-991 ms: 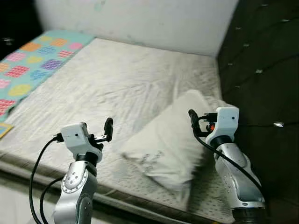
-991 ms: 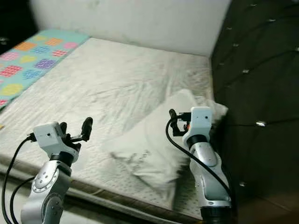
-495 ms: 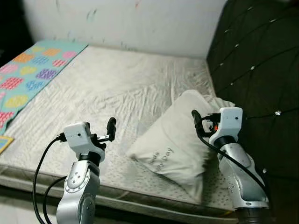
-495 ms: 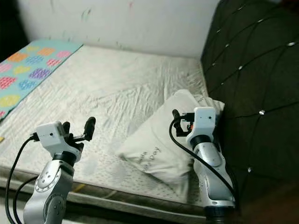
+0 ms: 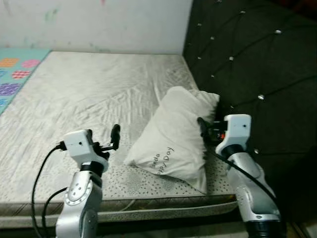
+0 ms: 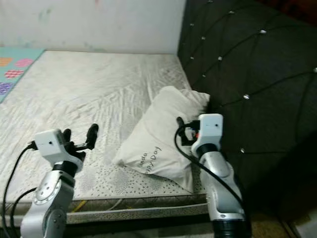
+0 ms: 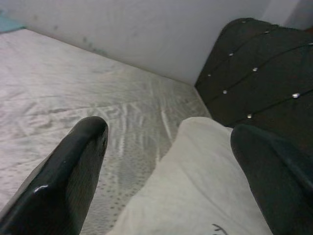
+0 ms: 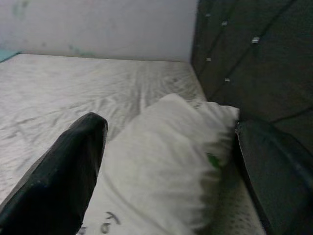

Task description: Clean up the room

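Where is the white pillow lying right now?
The white pillow lies on the bed's right side, its far end against the dark tufted headboard, between the left gripper and the right gripper.

Pale scuffed wall (image 5: pixel 99 25); dark tufted headboard (image 5: pixel 247 59); bare mattress (image 5: pixel 74 99)

We see the white pillow (image 5: pixel 176 134) with dark lettering lying short of the far corner of the pale dotted mattress (image 5: pixel 89 99) where it meets the dark tufted headboard (image 5: pixel 247 64). The lettering is too small for us to read surely. The turquoise patterned blanket (image 5: pixel 15 74) is cut by the picture's left edge. The pillow's near end runs off the left wrist view.
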